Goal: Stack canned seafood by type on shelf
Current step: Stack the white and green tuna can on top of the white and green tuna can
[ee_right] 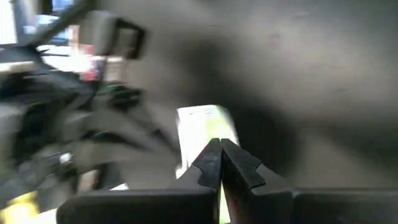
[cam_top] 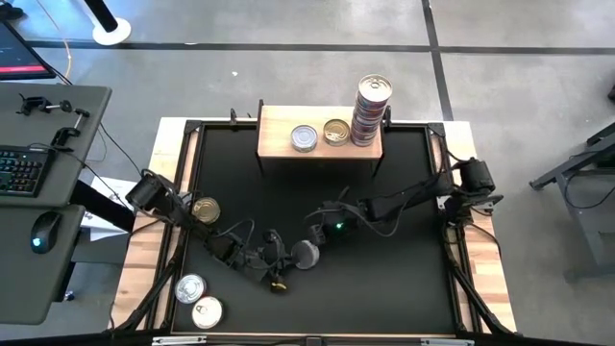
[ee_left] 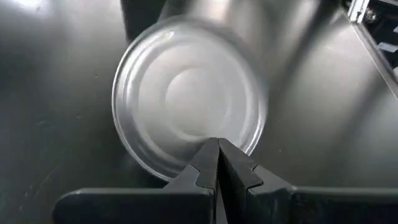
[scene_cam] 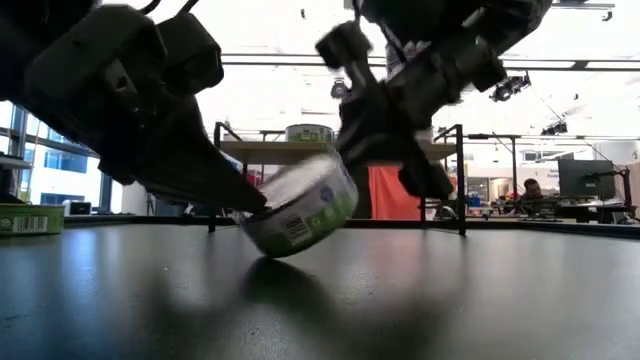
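One tin (cam_top: 305, 254) with a green-and-white label stands tipped on the black table between my two grippers. It shows in the low view (scene_cam: 300, 212). My left gripper (cam_top: 291, 263) is shut and comes in from the left, its tips at the tin's flat silver end (ee_left: 186, 93). My right gripper (cam_top: 315, 240) is also shut and reaches in from the right above the tin. The pale wood shelf (cam_top: 279, 130) at the far edge carries a silver-topped tin (cam_top: 304, 138), a gold-topped tin (cam_top: 335, 132) and a tall stack of tins (cam_top: 371, 111). My left gripper (scene_cam: 255, 203) presses its shut fingertips against the tin's flat silver end near the rim (ee_left: 208, 134), slanting down from the table's left. The tin is tilted, with only its lower edge (scene_cam: 270, 250) on the table. My right gripper (scene_cam: 360, 145) has its shut fingers against the tin's labelled wall at its raised upper edge (ee_right: 202, 127), coming slanting down from the right. That edge leans up toward this gripper.
A gold-topped tin (cam_top: 205, 209) lies on the table beside the left arm. Two silver-topped tins (cam_top: 189, 286) (cam_top: 207, 309) sit near the table's near left corner. A desk with keyboard (cam_top: 19, 171) and mouse stands left of the table.
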Available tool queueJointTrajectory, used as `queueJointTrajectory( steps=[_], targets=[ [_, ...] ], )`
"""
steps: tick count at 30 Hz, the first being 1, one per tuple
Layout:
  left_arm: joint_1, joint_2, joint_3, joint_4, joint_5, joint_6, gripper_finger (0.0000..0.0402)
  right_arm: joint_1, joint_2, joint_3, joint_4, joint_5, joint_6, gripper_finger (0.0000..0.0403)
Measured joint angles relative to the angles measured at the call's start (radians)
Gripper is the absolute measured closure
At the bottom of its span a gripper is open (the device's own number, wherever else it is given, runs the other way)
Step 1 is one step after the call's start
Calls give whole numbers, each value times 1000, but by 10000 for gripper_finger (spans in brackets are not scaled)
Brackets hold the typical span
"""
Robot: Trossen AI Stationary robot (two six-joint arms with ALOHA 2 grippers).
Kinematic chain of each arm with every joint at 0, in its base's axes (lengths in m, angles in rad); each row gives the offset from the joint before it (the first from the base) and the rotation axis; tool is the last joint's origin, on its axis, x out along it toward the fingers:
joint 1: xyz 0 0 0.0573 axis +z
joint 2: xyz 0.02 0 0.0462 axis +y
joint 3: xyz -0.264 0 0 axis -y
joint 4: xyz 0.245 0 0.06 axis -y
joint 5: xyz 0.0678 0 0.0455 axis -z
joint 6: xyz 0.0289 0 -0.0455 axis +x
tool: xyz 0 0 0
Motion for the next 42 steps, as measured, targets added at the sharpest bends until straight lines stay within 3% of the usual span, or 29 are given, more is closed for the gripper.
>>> queueJointTrajectory(
  steps=[13,17,21,24,28,31,36,40,42],
  targets=[
    [-4,4,-4,-45,-1,-26,401,42,-34,2,28,18,7,403],
    [-14,-31,-4,-145,2,-47,401,24,-95,1,19,26,-46,403],
    [-51,-107,-11,-306,-10,-107,401,-4,-180,1,36,25,-212,403],
    [-99,-185,-53,-351,-67,-191,401,-13,-225,27,37,-39,-375,403],
    [-183,-298,-123,-369,-206,-379,401,-5,-204,170,-175,-124,-625,393],
    [-230,-361,-144,-385,-289,-461,401,15,-147,336,-432,-171,-867,352],
    [-242,-413,-134,-399,-310,-466,401,36,7,644,-881,-172,-1227,234],
    [-232,-423,-129,-388,-314,-473,401,55,142,843,-1118,-62,-1460,138],
    [-232,-424,-130,-385,-316,-472,401,68,201,920,-1157,3,-1560,103]
  ],
)
